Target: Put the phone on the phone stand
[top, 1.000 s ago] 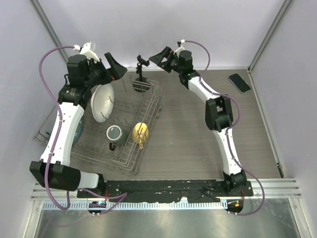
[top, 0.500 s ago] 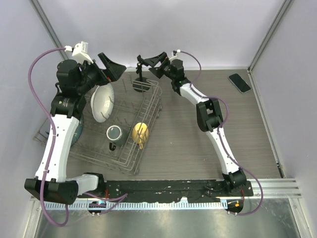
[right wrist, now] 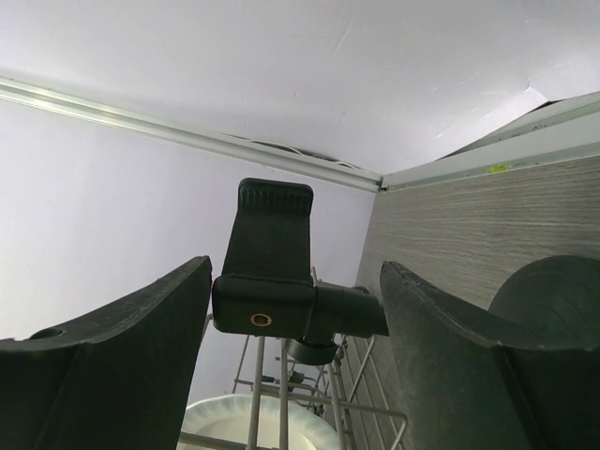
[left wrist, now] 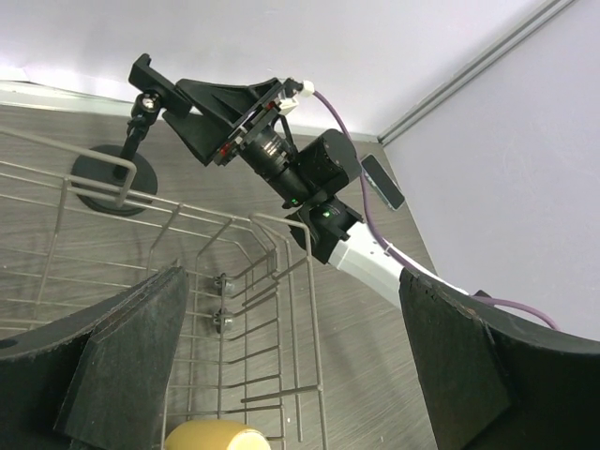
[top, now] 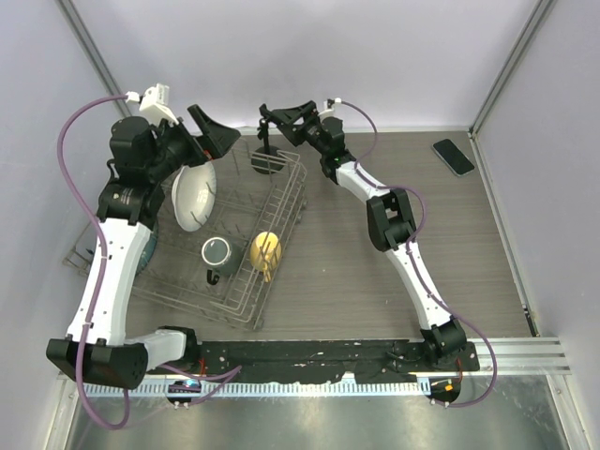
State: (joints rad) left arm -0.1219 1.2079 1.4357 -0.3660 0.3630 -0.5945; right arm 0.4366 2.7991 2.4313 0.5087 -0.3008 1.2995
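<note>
The phone (top: 454, 157) lies flat on the table at the far right, near the wall; it also shows in the left wrist view (left wrist: 382, 182). The phone stand (top: 268, 141) stands upright at the back centre, just behind the dish rack, and shows in the left wrist view (left wrist: 139, 105). My right gripper (top: 288, 116) is open, and the stand's clamp (right wrist: 267, 267) sits between its fingers (right wrist: 141, 328) without visible contact. My left gripper (top: 212, 131) is open and empty, above the rack's back left, with wide-apart fingers (left wrist: 122, 347).
A wire dish rack (top: 286, 202) holds a white bowl (top: 194, 195), a dark mug (top: 217, 253) and a yellow object (top: 267, 249). A teal dish (top: 148, 246) leans at the rack's left. Walls close the back and both sides.
My right gripper has swung left from right of the stand until its fingers flank the clamp. My left arm has shifted slightly to the front and left. The phone has not moved.
</note>
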